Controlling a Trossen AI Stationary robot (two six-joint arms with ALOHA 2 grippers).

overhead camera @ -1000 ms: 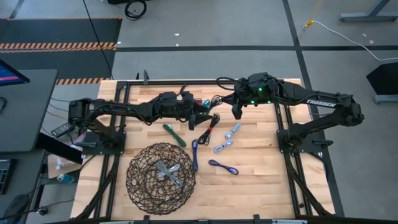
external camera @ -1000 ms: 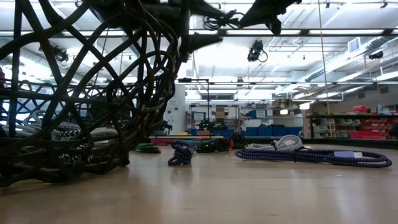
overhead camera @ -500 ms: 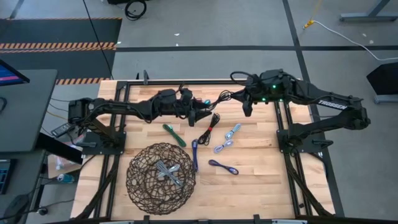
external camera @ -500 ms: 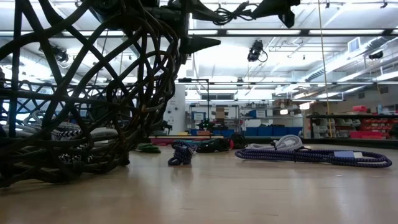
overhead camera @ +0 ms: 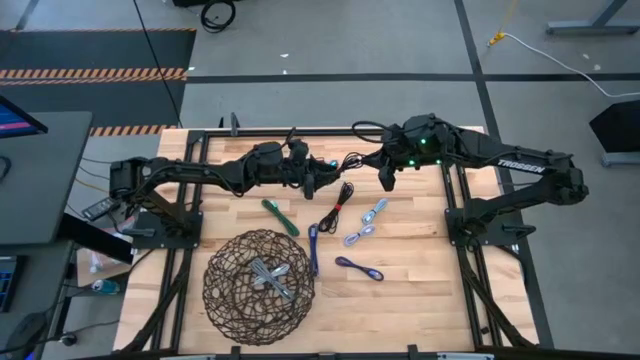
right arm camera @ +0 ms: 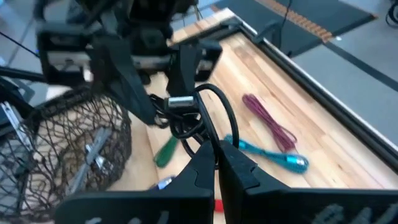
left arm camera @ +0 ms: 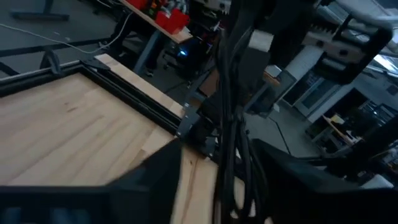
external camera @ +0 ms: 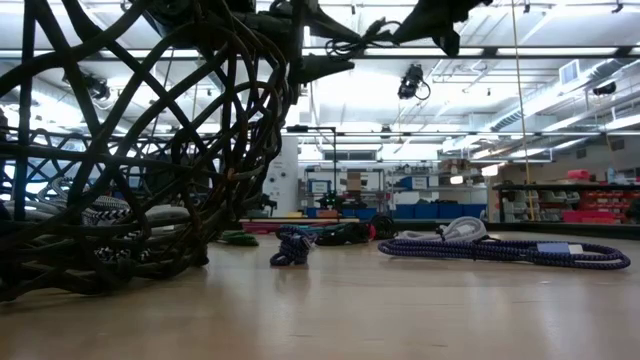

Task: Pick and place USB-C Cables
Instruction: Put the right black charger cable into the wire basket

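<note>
Above the tabletop [overhead camera: 420,250], two arms are meeting over one black cable [right arm camera: 202,121].
Right end effector [right arm camera: 217,148] is pinching it; left end effector [overhead camera: 322,178] is partly hidden, its spread unreadable.

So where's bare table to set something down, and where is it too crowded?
Bare wood lies right of the purple cable, toward the right arm's base, and on the near strip right of the basket. The left side is taken by the basket and left arm. Crowded: the centre, around the green, black and grey cables, under both grippers.
</note>
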